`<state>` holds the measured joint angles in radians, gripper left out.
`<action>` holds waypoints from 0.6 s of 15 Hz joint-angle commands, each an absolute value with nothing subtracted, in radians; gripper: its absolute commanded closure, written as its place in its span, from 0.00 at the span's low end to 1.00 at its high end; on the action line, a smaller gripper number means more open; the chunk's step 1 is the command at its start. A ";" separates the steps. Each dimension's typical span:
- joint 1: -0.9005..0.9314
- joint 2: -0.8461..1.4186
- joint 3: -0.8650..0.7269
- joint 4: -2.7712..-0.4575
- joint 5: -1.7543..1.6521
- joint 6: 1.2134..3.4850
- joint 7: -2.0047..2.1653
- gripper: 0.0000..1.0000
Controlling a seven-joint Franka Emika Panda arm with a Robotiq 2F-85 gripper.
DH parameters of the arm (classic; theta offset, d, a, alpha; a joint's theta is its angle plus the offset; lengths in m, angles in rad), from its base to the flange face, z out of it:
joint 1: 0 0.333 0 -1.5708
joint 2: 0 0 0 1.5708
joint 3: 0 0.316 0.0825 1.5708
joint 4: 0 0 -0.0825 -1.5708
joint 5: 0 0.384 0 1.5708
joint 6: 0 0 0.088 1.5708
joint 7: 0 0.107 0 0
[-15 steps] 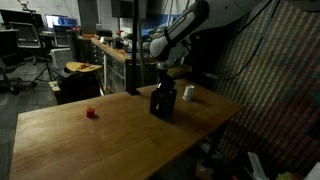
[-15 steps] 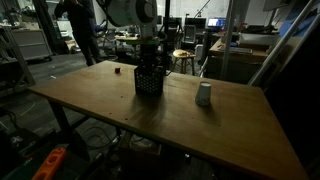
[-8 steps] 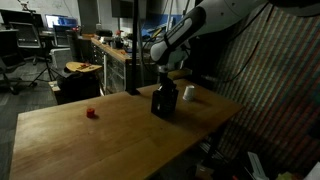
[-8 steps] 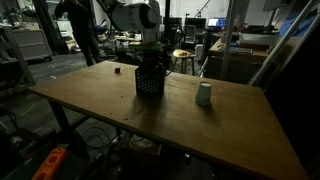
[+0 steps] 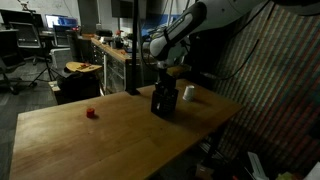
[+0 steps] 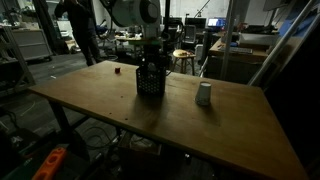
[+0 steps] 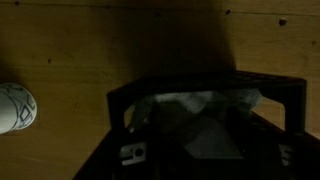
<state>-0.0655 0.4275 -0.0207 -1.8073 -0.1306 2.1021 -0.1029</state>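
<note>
Now: gripper (image 6: 151, 58), hanging just over the black mesh basket (image 6: 150, 82), is spreading its jaws from shut to well apart, gripping nothing visible, probably releasing something inside.

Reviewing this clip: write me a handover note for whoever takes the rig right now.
Gripper: directly above the black mesh holder; the jaws are opening, already well apart.
Things: the holder stands upright on the table; white cup beside it, apart; small red object lies far off, alone.
Done: something pale shows inside the holder in the wrist view.
Left: cup and red object sit on the table, not in the holder.
</note>
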 commanded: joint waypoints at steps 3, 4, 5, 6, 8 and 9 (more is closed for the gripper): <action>-0.055 0.358 -0.011 -1.787 -0.112 2.069 -0.127 0.00; -0.053 0.349 -0.009 -1.787 -0.113 2.069 -0.128 0.00; -0.051 0.343 -0.008 -1.786 -0.113 2.069 -0.131 0.00; -0.050 0.338 -0.006 -1.785 -0.113 2.068 -0.134 0.00; -0.048 0.334 -0.003 -1.784 -0.110 2.071 -0.140 0.00; -0.047 0.334 -0.001 -1.784 -0.109 2.075 -0.142 0.00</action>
<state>-0.0513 0.3534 -0.0050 -1.7874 -0.1303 2.0888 -0.1144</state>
